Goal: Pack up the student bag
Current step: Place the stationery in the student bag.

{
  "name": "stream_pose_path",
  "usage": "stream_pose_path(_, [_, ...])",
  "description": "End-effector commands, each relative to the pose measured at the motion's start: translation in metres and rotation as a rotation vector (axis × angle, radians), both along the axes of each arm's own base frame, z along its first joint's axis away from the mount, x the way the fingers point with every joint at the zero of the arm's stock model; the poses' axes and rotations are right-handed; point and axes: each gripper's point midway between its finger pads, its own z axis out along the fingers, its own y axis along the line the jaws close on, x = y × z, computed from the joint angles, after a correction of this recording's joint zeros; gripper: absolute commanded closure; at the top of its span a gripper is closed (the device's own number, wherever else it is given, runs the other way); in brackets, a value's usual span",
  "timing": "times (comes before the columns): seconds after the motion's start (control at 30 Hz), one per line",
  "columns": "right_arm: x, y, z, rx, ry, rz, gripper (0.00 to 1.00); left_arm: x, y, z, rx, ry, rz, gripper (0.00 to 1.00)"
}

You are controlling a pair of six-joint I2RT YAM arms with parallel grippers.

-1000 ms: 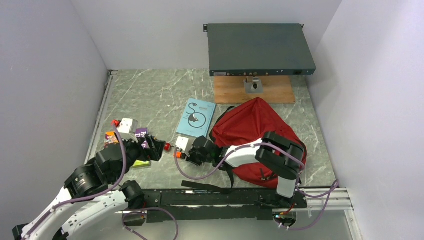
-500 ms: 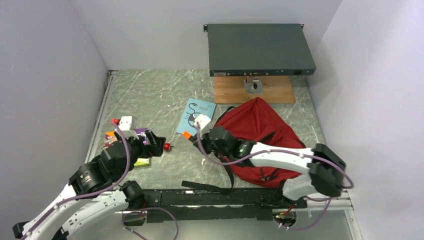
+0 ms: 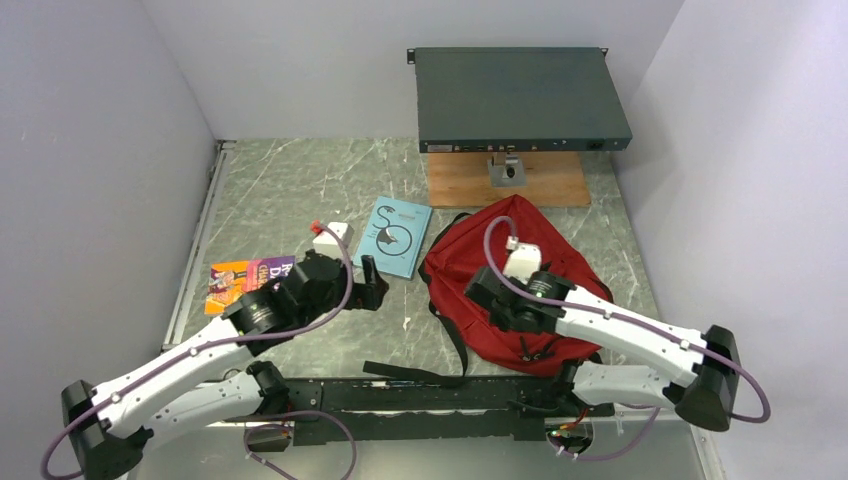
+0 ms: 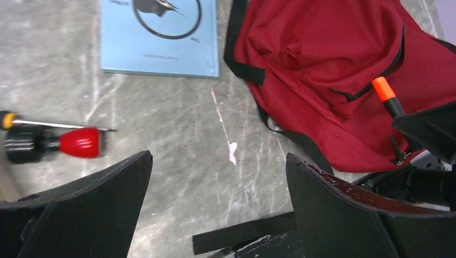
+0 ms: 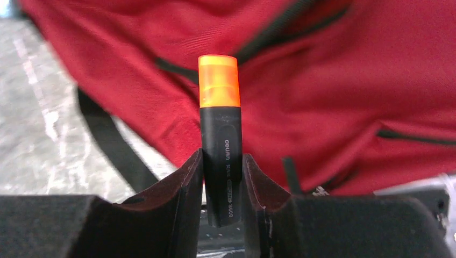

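The dark red student bag (image 3: 535, 232) lies on the table right of centre; it also shows in the left wrist view (image 4: 322, 59) and the right wrist view (image 5: 344, 80). My right gripper (image 3: 488, 298) hovers over the bag's front left part, shut on a black highlighter with an orange cap (image 5: 219, 107), which points away from the jaws (image 5: 222, 156). The highlighter's orange tip shows in the left wrist view (image 4: 383, 88). My left gripper (image 3: 372, 284) is open and empty (image 4: 218, 158) above bare table, left of the bag. A light blue book (image 3: 394, 236) lies just beyond it.
A screwdriver (image 4: 79, 142) lies on the table left of my left gripper. A colourful book (image 3: 243, 275) lies at the left. A black bag strap (image 3: 415, 373) trails along the near edge. A dark rack unit (image 3: 520, 98) on a wooden board (image 3: 455, 182) stands at the back.
My right gripper swung right from the table beside the blue book to over the bag, carrying the highlighter. My left arm reached right from the colourful book toward the middle.
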Motion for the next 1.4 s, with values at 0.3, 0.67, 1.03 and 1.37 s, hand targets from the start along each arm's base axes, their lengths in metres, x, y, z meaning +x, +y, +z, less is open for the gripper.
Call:
stream_pose_path(0.3, [0.048,-0.087,-0.019,0.092,-0.108,-0.283,1.00,-0.007,-0.066,0.015,-0.166,0.057,-0.217,0.03])
stream_pose_path(0.67, [0.097,-0.060,0.003,0.112,-0.276,-0.085,1.00,-0.015,-0.068,0.004,-0.210,0.103,-0.224,0.05])
stream_pose_path(1.03, [0.141,-0.068,-0.005,0.138,-0.542,-0.156,1.00,-0.018,-0.073,0.006,-0.251,0.118,-0.233,0.06])
stream_pose_path(1.37, [0.156,-0.085,0.020,0.374,-0.737,-0.341,1.00,-0.026,-0.067,0.004,-0.283,0.132,-0.227,0.07])
